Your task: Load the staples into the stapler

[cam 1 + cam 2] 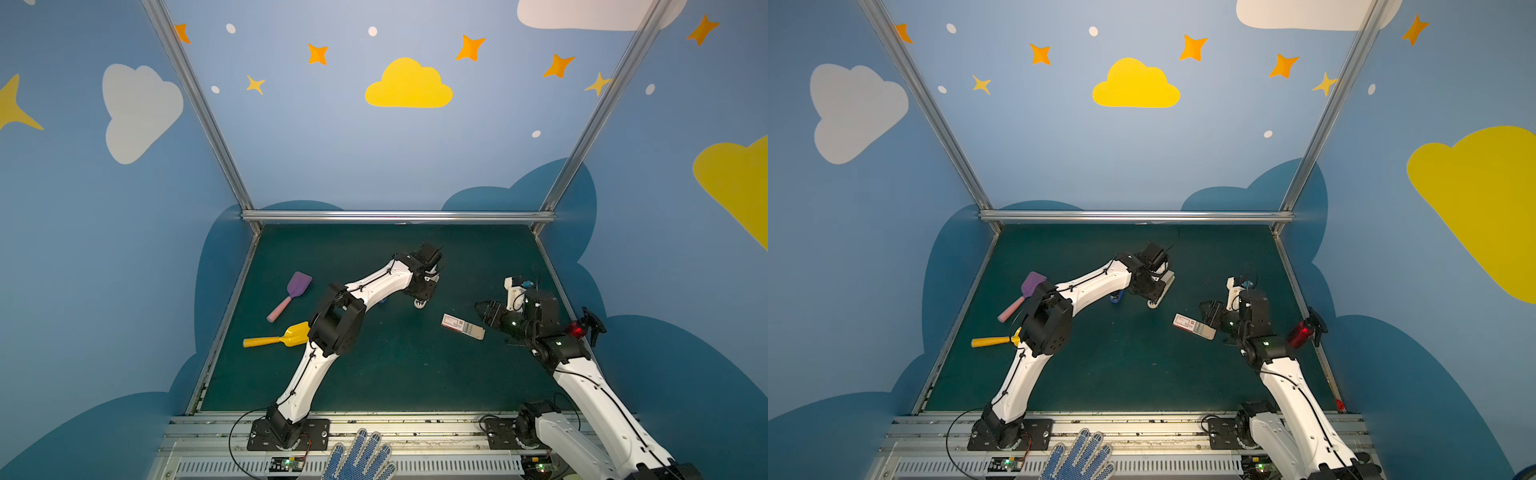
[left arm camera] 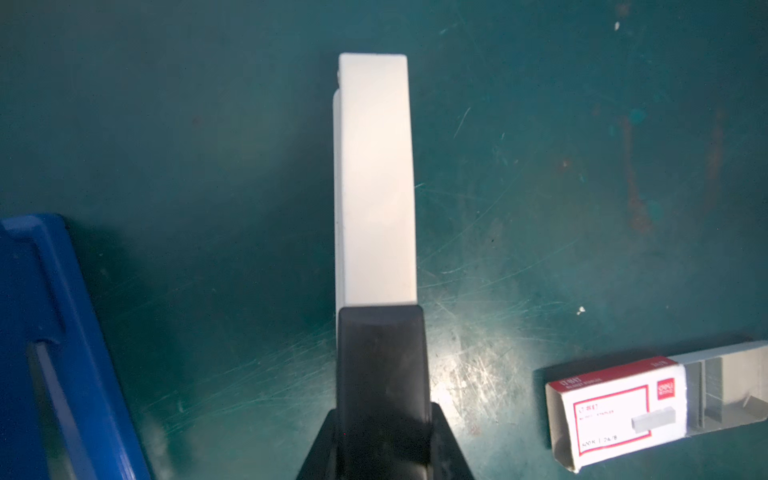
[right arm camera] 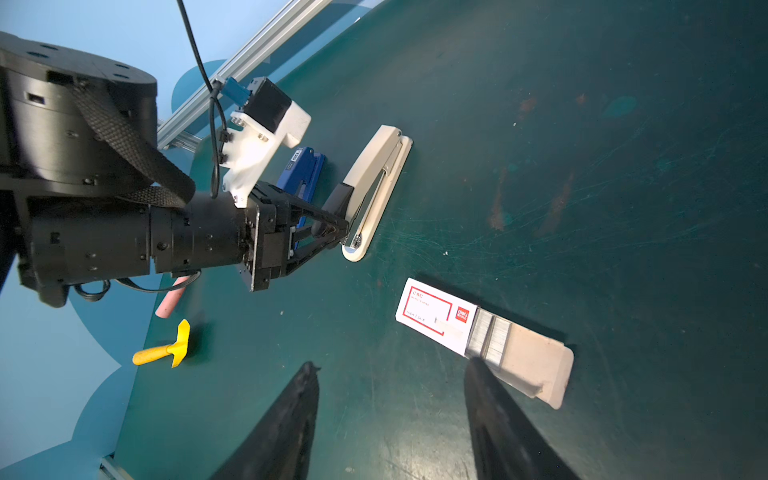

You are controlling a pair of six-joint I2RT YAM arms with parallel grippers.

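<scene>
The white stapler (image 3: pixel 378 183) lies on the green mat (image 3: pixel 582 208), its top arm slightly lifted off the base. My left gripper (image 3: pixel 340 216) is shut on the stapler's black end (image 2: pixel 380 357); the white body (image 2: pixel 374 178) stretches away from the jaws. In both top views the arm hides most of the stapler (image 1: pixel 1165 286). The staples sit in a white box (image 3: pixel 432 311) with red print, its beige tray (image 3: pixel 536 365) slid out and metal strips showing. My right gripper (image 3: pixel 390 365) hangs open beside the tray with nothing between its fingers, and it shows in both top views (image 1: pixel 482 311).
A blue stapler (image 3: pixel 303 170) lies just left of the white one. A purple spatula (image 1: pixel 297 286) and a yellow scoop (image 1: pixel 286 337) lie at the left of the mat. A red object (image 1: pixel 575 330) sits at the right edge, and a blue-dotted glove (image 1: pixel 361 453) on the front rail.
</scene>
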